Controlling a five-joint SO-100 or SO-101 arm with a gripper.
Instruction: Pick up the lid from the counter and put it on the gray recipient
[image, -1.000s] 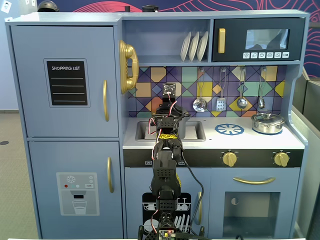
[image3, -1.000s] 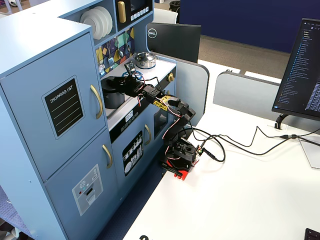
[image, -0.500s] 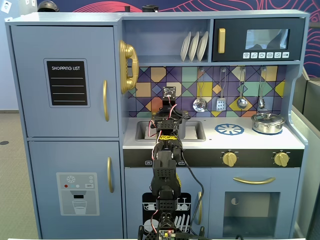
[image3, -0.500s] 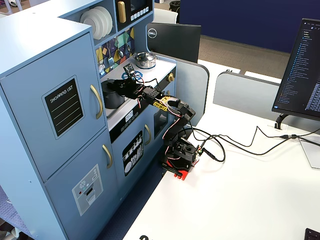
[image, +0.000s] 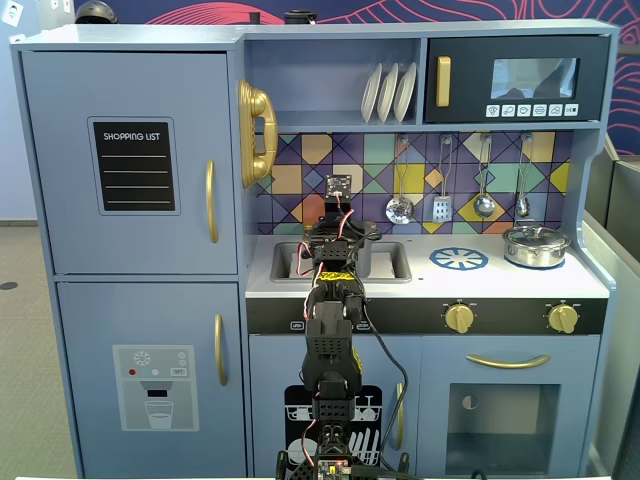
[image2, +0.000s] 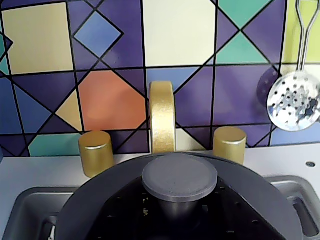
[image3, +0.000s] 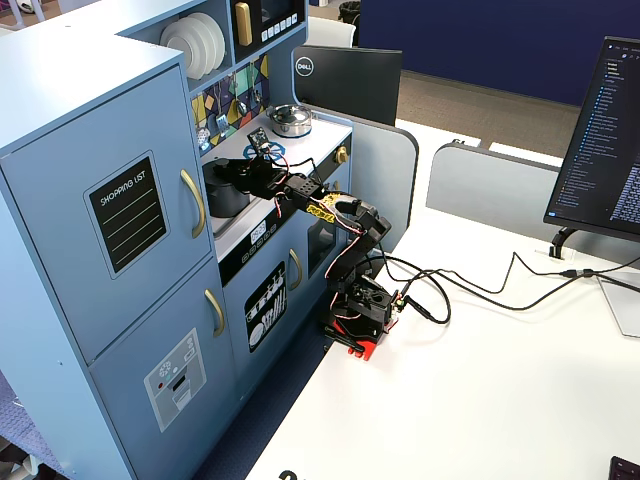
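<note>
Wrist view, nearest the lens: the lid (image2: 180, 176), matte dark gray, round knob facing the camera, fills the lower frame over the gray sink basin (image2: 27, 210). The recipient is not separately distinguishable under it here. Behind it, left to right: gold tap knob (image2: 96, 152), arched gold faucet (image2: 162, 116), second gold knob (image2: 229, 144), slotted skimmer (image2: 293, 100) hanging on the mosaic backsplash (image2: 45, 37).

A fixed view, left to right: blue fridge doors with a "SHOPPING LIST" chalkboard (image: 135, 166), gold toy phone (image: 256, 133), the arm (image: 330, 340) reaching up to the sink, blue-and-white burner mark (image: 459, 259), shiny silver lidded pot (image: 536, 245) on the pale counter (image: 590, 283).

A fixed view from the side: the gray recipient (image3: 226, 187) sits in the sink area by the gripper (image3: 243, 172); whether its jaws grip the lid cannot be told. White desk (image3: 500, 400), monitor (image3: 606, 140) at right.
</note>
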